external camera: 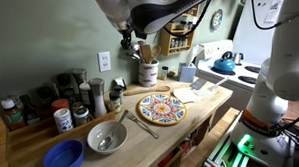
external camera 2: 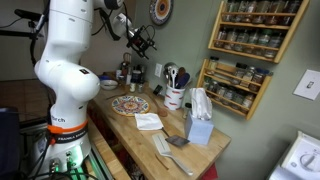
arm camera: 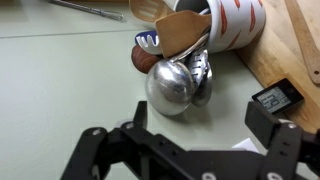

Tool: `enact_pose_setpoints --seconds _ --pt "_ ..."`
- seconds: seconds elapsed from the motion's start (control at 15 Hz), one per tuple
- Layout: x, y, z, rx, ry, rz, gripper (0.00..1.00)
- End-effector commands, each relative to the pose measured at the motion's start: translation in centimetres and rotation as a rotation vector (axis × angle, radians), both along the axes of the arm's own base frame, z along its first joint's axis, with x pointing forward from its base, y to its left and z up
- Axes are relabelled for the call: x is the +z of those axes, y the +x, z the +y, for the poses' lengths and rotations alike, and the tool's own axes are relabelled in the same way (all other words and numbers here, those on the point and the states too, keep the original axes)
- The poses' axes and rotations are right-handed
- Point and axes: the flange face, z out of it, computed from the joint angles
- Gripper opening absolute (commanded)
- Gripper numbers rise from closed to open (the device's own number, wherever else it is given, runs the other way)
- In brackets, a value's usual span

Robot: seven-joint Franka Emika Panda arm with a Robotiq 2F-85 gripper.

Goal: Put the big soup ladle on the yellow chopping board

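The claw (arm camera: 188,138) hangs in the air over the back edge of the table (external camera: 203,99). Its two dark fingers (arm camera: 92,148) are spread wide apart with nothing between them. Both exterior views show it (external camera: 132,42) (external camera 2: 140,43) well above the table, with clear space under it. Almost directly below is a white crock with red stripes (arm camera: 236,22), which stands near the back edge by the wall. The big soup ladle (arm camera: 172,86) stands in this crock with its round, shiny metal bowl uppermost, poking out of the mouth toward the wrist camera. Its handle runs down among the other utensils and cannot be followed. A wooden spoon (arm camera: 182,30) and a blue spatula (arm camera: 147,41) crowd against the ladle's bowl. In the exterior views the crock (external camera: 147,72) (external camera 2: 175,98) appears only as a small pot bristling with handles, and the ladle cannot be picked out there. The yellow chopping board (external camera: 162,109) (external camera 2: 130,104) lies flat about midway along the table, toward the front edge, well apart from the crock and with nothing on it. A thin silver utensil (external camera: 144,125) lies just beside the board. Toward the corner nearest that camera are a grey bowl holding a small spoon (external camera: 106,138) and then a blue bowl (external camera: 62,155). A small digital timer (arm camera: 272,97) sits on the table near the crock.
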Motion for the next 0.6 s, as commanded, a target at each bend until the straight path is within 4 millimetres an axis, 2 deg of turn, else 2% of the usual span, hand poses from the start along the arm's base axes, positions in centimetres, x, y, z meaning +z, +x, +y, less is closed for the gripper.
enact_pose_setpoints --seconds 0.0,0.2,0.33,0.53 --pt "0.3 0.0 0.0 -0.003 0.0 -0.004 1.0" --pt "0.7 -0.1 0.0 -0.001 0.001 -0.01 1.0" --pt "-1.7 1.0 -0.2 -0.042 -0.046 -0.023 1.0" --pt "-4.0 2.4 -0.2 -0.087 -0.036 -0.061 1.0"
